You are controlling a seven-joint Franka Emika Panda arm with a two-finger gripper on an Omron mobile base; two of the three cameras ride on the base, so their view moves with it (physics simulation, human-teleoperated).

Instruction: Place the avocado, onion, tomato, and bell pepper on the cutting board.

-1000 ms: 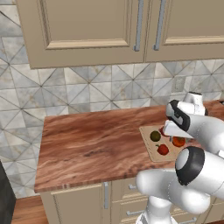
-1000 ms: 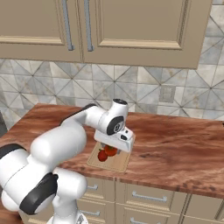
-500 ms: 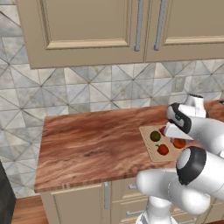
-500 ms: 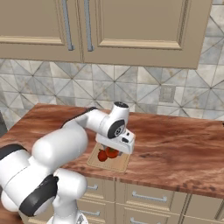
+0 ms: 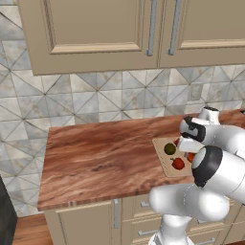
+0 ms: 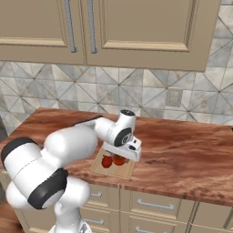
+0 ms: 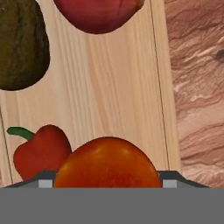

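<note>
The hand (image 6: 124, 154) is positioned low over the cutting board (image 7: 118, 87), which lies on the reddish-brown wooden table (image 5: 100, 158) near its front edge. In the hand view, the tomato (image 7: 107, 164) is seen directly ahead of the hand, between its two grey finger bases; whether it is gripped or released cannot be told, as the fingertips are hidden. The bell pepper (image 7: 40, 151) lies on the board just beside the tomato. The avocado (image 7: 19, 43) and the onion (image 7: 98, 15) rest further along the board, apart from each other.
</note>
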